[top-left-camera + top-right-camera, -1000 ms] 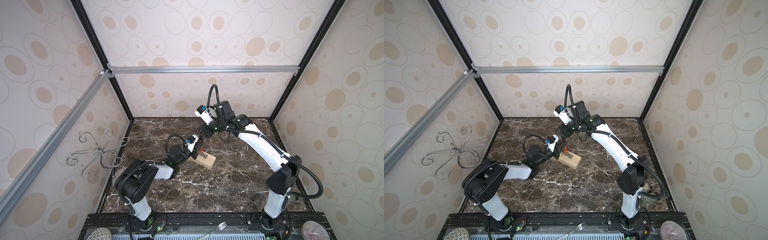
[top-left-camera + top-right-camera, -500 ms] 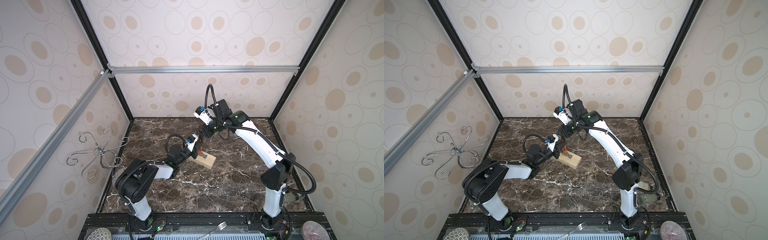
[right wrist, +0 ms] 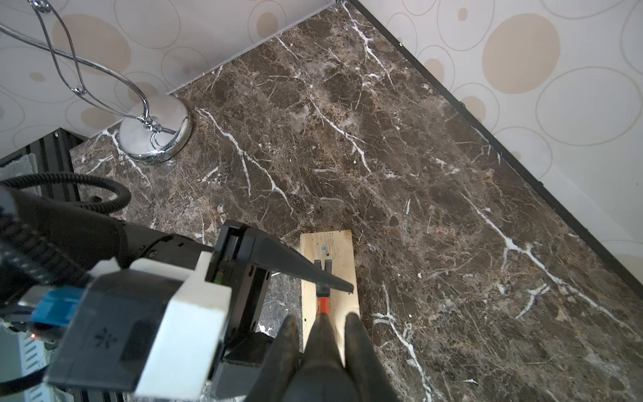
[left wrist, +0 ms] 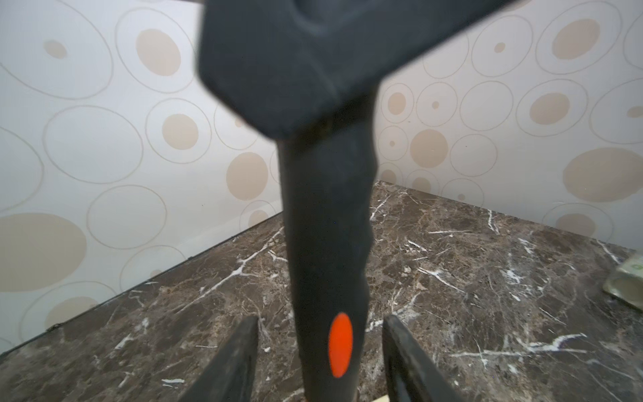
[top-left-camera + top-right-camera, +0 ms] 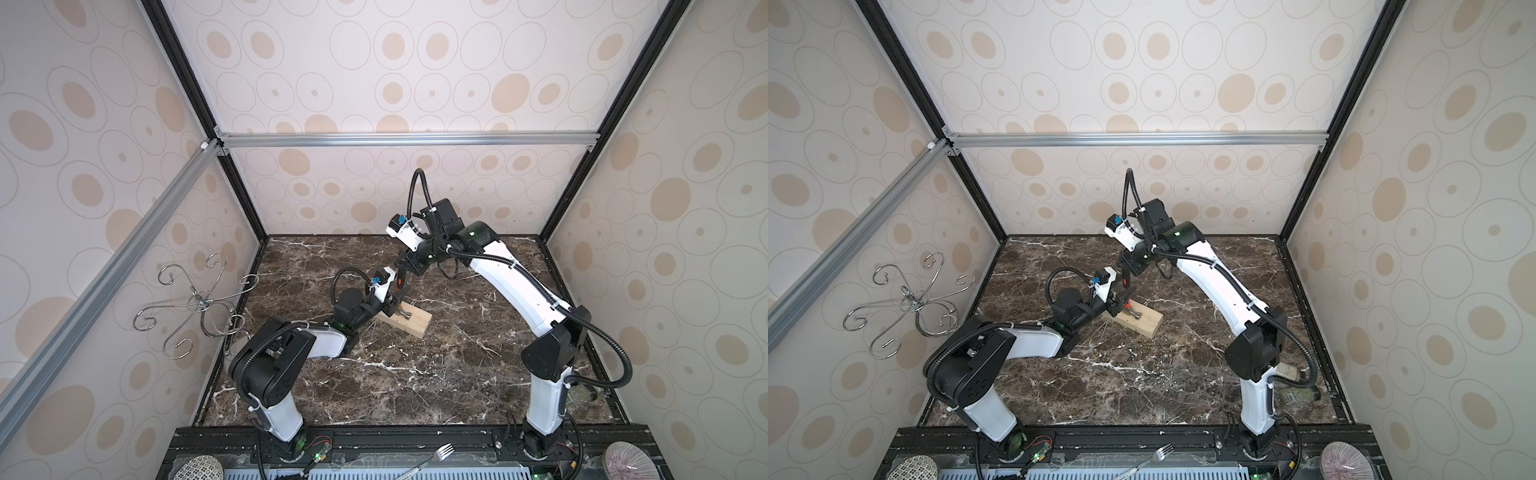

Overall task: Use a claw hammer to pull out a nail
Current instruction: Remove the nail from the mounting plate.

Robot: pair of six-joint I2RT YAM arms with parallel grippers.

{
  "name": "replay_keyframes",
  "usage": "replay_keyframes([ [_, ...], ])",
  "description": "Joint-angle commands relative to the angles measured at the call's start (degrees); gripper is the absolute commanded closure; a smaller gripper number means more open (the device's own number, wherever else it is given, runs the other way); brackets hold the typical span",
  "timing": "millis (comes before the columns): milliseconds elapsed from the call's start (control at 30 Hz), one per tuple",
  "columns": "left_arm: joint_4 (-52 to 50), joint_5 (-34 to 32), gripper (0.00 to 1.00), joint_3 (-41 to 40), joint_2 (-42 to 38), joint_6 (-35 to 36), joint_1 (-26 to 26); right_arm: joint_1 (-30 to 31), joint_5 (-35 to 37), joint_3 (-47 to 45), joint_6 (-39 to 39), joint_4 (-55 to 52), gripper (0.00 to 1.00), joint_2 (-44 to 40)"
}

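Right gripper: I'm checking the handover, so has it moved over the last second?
Barely. The right gripper has stayed at the claw hammer above the wooden block.

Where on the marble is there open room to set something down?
The widest bare stretch of marble top lies between the two arm bases, in front of the wood block. Another lies behind the block, toward the back wall. It is crowded at the block, where both hands meet at the claw hammer.

Dark marble table (image 5: 415, 374) w/ white veins. Wood block (image 5: 409, 321) lies flat on it, mid-table. Chrome stand (image 3: 155, 134) sits well apart from block, at table edge by the wall.
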Motion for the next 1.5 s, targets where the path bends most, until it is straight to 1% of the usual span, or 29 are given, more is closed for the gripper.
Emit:
replay_keyframes([
  [0, 0.24, -3.22, 0.32, -0.72, -4.35, -0.25, 0.84, 1.06, -2.3, -0.59, -2.54, -3.8, 0.9, -1.32],
  [33, 0.15, -3.46, 0.29, -1.26, -5.21, -1.17, 1.45, 1.21, -2.27, -0.75, -2.72, -3.52, 0.9, -1.33],
  [133, -0.96, -4.52, 0.26, -1.99, -7.08, -3.74, 3.34, 1.6, -1.23, -1.06, -2.38, -1.97, 0.92, -1.43],
  [400, -2.74, -7.93, 0.24, -4.4, -9.34, -11.76, 7.54, 2.35, 1.33, -1.29, -2.46, 0.7, 0.94, -1.7],
  [567, -6.33, -9.12, 0.24, -4.66, -10.21, -13.64, 8.7, 2.62, 3.2, 0.47, -2.98, -1.77, 0.95, -0.52],
  [733, -5.9, -11.47, 0.24, -6.44, -11.64, -13.83, 9.49, 2.58, 3.75, 2.98, -4.06, -5.82, 0.96, 0.42],
  [867, -4.66, -9.38, 0.25, -7.3, -12.56, -13.48, 10.2, 2.57, 2.15, 3.83, -5.52, -8.86, 0.97, 0.12],
  [1033, 0.11, -1.54, 0.27, -8.29, -12.41, -10.46, 10.4, 2.61, 2.51, 4.14, -7.0, -11.8, 0.98, -0.45],
  [1100, -0.62, -1.65, 0.28, -7.77, -12.16, -10.19, 10.4, 2.6, 2.87, 4.15, -6.99, -11.66, 0.98, -0.43],
  [1200, -2.99, -3.65, 0.28, -6.84, -11.94, -9.34, 10.47, 2.62, 3.22, 4.16, -6.18, -10.45, 0.98, -0.21],
  [1367, -10.96, -12.24, 0.28, -4.95, -11.93, -9.17, 10.58, 2.59, 4.41, 4.79, -4.97, -9.08, 0.98, 0.64],
  [1467, -13.21, -14.58, 0.28, -4.77, -11.48, -9.88, 10.87, 2.57, 5.54, 5.21, -4.36, -8.35, 0.98, 1.18],
])
